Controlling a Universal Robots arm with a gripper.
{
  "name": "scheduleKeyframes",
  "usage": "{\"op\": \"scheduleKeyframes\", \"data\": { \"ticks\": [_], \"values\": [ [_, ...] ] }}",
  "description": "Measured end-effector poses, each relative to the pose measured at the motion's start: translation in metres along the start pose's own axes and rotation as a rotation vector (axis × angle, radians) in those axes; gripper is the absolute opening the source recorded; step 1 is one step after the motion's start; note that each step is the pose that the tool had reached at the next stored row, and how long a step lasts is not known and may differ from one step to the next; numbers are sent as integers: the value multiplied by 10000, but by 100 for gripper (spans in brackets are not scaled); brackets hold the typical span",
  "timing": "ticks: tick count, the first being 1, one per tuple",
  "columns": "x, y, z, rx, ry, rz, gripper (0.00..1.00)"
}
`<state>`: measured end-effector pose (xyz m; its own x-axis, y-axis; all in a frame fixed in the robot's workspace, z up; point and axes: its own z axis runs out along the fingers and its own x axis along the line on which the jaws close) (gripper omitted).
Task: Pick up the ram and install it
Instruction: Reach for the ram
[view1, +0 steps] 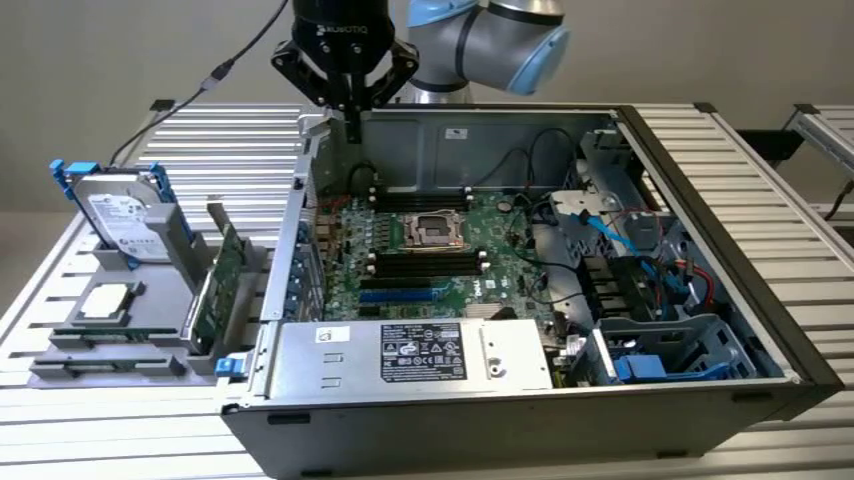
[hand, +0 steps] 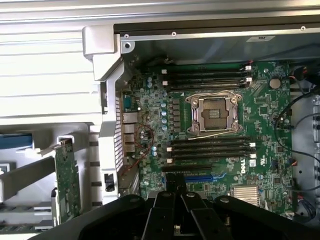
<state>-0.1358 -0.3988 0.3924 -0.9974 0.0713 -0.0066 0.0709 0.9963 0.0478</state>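
Gripper (view1: 352, 130): clenched, fingers pressed together.
Computer case (view1: 441, 140): open, its inside under the fingertips.
Motherboard (view1: 514, 250): farther below, inside the case.

An open computer case (view1: 534, 440) and a grey parts rack (view1: 107, 365) stand side by side on a slatted metal desk (view1: 754, 150).
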Motion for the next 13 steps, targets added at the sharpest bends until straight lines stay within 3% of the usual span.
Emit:
{"op": "scheduleKeyframes", "data": {
  "ticks": [8,10,13],
  "values": [
    [331,-25,29,33,458,21,11],
    [419,-32,43,36,503,24,11],
    [555,-46,61,36,503,24,11]
  ]
}}
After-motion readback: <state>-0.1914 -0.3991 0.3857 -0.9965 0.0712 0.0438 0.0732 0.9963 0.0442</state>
